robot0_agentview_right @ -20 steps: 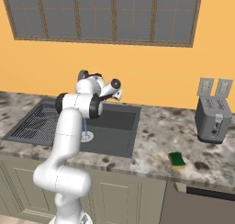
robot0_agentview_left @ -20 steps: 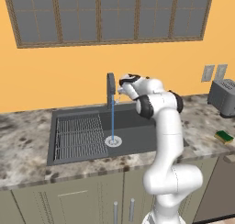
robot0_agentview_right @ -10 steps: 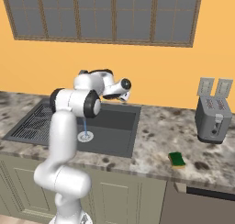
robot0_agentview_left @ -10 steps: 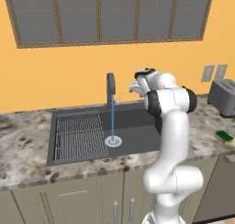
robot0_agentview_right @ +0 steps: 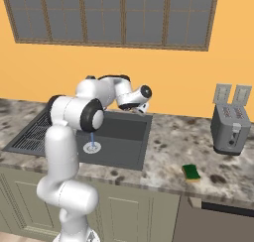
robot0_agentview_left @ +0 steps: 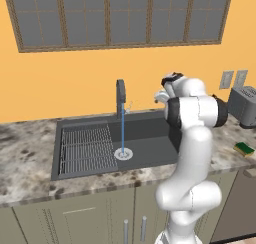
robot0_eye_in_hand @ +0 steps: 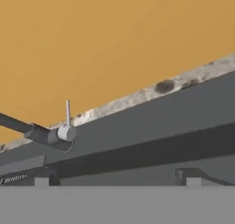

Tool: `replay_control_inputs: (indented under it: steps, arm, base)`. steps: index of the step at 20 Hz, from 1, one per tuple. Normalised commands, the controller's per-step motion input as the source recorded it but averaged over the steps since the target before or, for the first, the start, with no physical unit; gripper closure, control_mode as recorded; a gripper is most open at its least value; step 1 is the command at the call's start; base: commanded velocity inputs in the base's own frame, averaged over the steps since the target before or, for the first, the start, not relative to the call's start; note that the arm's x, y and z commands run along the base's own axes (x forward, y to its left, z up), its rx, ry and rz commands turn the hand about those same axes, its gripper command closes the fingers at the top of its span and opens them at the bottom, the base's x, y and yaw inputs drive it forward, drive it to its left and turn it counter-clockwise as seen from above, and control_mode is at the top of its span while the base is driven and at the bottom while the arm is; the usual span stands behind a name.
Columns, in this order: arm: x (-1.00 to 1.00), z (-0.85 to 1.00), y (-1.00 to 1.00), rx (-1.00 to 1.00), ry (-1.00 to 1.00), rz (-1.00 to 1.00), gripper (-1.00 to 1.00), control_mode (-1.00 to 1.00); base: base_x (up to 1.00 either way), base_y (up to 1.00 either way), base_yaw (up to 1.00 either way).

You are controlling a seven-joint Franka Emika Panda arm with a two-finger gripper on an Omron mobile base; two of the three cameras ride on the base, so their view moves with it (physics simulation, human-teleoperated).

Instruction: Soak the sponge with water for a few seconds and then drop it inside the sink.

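Observation:
The sponge (robot0_agentview_left: 245, 148), a small green and yellow block, lies on the stone counter far to the right of the sink (robot0_agentview_left: 150, 134), near the front edge; the right base view shows the sponge (robot0_agentview_right: 191, 172) in front of the toaster. Water (robot0_agentview_left: 123, 133) runs in a thin blue stream from the dark faucet (robot0_agentview_left: 120, 94) onto the round drain (robot0_agentview_left: 123, 154). My gripper (robot0_agentview_left: 161, 95) hangs open and empty above the back right part of the sink (robot0_agentview_right: 124, 137). In the hand view the gripper (robot0_eye_in_hand: 117, 182) has its fingertips (robot0_eye_in_hand: 41, 181) wide apart, facing the faucet (robot0_eye_in_hand: 41, 134) and the basin's back wall.
A wire rack (robot0_agentview_left: 85, 148) fills the left half of the basin. A silver toaster (robot0_agentview_right: 230, 129) stands at the back right of the counter below two wall outlets (robot0_agentview_right: 232, 93). The orange wall and a window run behind the sink.
The arm has swung to the right, away from the faucet and toward the right side of the sink. The jaws stay open. The water keeps running and the sponge has not moved.

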Motion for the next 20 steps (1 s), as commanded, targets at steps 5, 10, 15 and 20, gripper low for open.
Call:
replay_control_inputs:
  steps: [5,10,15,20]
  arm:
    - [-0.38,0.27,-0.45,0.0,0.15,0.0,-1.0,-1.0]
    - [-0.44,0.17,-0.47,0.0,0.11,0.0,-1.0,-1.0]
    - [-0.39,0.06,-0.21,-0.02,0.14,0.03,-1.0,-1.0]
    - [-0.36,0.0,-0.03,-0.02,0.17,0.15,-1.0,-1.0]
  base:
    - [0.0,0.0,0.0]
    - [0.0,0.0,0.0]
    - [0.0,0.0,0.0]
    - [0.0,0.0,0.0]
